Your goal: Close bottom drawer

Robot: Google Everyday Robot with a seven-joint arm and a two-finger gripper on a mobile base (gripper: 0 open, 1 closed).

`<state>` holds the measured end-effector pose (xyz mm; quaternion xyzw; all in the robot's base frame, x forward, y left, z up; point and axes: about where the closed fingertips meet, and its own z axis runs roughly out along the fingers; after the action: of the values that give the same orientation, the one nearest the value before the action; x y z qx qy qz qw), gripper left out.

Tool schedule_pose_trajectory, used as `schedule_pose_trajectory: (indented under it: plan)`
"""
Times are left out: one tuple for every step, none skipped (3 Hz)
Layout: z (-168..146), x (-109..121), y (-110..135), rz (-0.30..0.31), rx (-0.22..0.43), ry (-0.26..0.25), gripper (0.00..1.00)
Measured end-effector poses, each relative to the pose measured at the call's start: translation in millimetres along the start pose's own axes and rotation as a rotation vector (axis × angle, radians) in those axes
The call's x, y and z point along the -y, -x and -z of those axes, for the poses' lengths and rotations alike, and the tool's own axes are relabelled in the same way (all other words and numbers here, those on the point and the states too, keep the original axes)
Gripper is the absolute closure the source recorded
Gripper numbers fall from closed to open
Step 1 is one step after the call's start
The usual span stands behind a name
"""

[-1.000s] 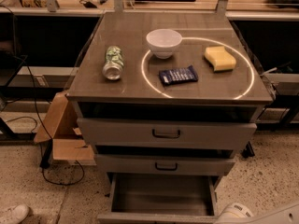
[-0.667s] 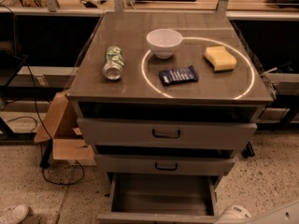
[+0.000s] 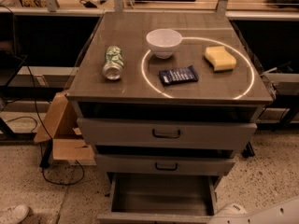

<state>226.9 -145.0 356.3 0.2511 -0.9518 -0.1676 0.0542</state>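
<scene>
While bottom drawer (image 3: 161,197) sits open, pincer (image 3: 230,211) beside right corner.

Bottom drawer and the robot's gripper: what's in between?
Nothing, the camera view shows: the gripper sits by the right front corner of the open bottom drawer.

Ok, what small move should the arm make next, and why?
Probably swing the end effector left, across the front of the bottom drawer. That drawer stands pulled out with its grey inside showing, and the end effector sits at the lower right, off its front corner rather than squarely before it.
</scene>
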Motion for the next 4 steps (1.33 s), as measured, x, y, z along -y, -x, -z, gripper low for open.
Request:
schedule_pose_trajectory:
  plan:
    - [-12,1,14,-0.04,0.006,0.022,1.0]
    - [-13,0,15,-0.044,0.005,0.024,1.0]
    - [-27,4,5,-0.081,-0.009,0.034,1.0]
    - [-56,12,-2,-0.161,-0.008,0.063,1.0]
